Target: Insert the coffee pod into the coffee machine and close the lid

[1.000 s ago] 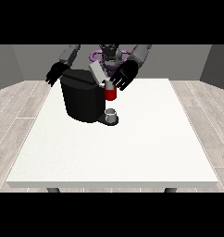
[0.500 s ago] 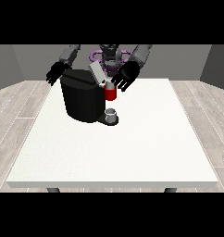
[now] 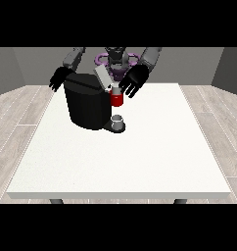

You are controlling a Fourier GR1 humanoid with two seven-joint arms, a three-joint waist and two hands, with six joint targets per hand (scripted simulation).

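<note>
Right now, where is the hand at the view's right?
In the front view, the hand at the view's right hangs open above the table's far edge, just right of the red thing at the machine and the coffee machine.

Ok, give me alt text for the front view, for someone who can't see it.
A black coffee machine stands on a white table, its lid raised, with a red thing at the machine above a grey thing at its base. One open robot hand hovers at the view's right, another at its left.

One coffee machine (image 3: 89,105), two hands, one red thing (image 3: 116,99), perhaps one cup (image 3: 118,121).
</note>
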